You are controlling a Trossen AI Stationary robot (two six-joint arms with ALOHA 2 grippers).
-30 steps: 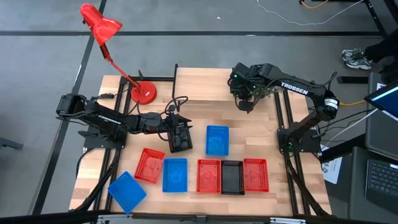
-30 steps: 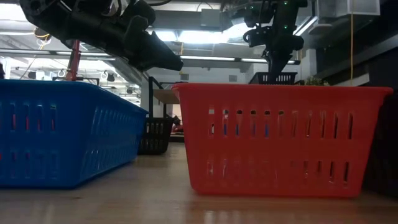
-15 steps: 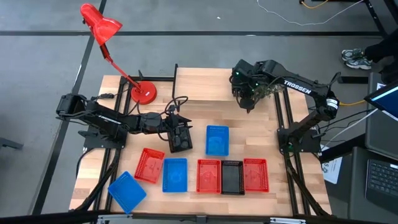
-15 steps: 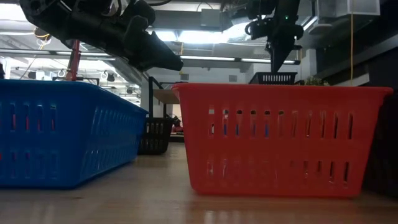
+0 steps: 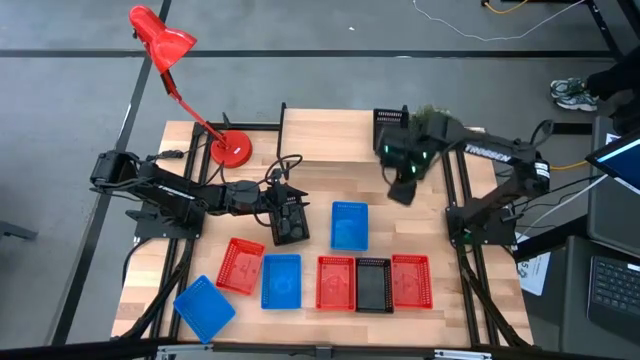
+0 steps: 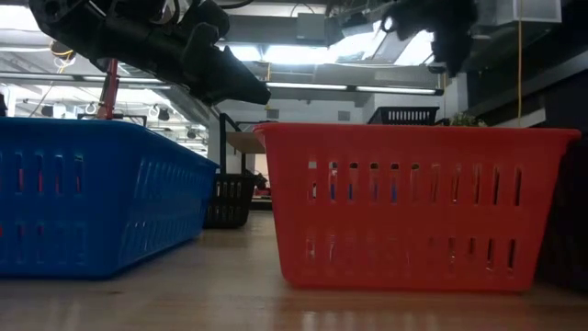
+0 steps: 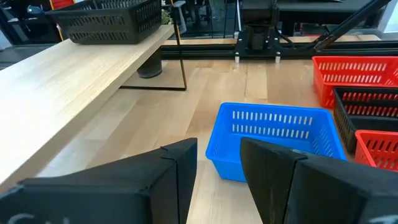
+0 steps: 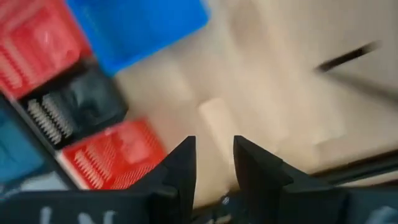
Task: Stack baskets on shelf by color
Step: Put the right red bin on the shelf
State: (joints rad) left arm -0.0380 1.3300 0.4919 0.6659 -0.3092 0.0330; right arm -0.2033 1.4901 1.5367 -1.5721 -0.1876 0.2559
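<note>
from above, a red desk lamp [image 5: 165,60] stands at the far left corner of the wooden table [image 5: 320,150]. a black basket [image 5: 390,118] sits at the right end of the shelf [image 5: 330,128], which runs along the table's far edge. the right gripper [image 5: 402,188] hangs over bare wood just in front of the shelf, holding nothing. the left gripper [image 5: 290,222] rests over a black basket [image 5: 291,227] near the middle, just beside a lone blue basket [image 5: 349,224]. nearer the front lie a red basket [image 5: 240,265], blue [image 5: 281,280], red [image 5: 336,282], black [image 5: 373,284] and red [image 5: 411,280] in a row, all empty, with another blue basket [image 5: 204,307] tilted at the left front corner. at table height, a blue basket [image 6: 92,193] and a red one [image 6: 413,202] fill the foreground and hide most of the table behind. the left wrist camera shows its fingers [image 7: 180,180] spread apart, the blue basket [image 7: 273,134] ahead. the right wrist view shows fingers [image 8: 183,168] slightly parted over wood.
</note>
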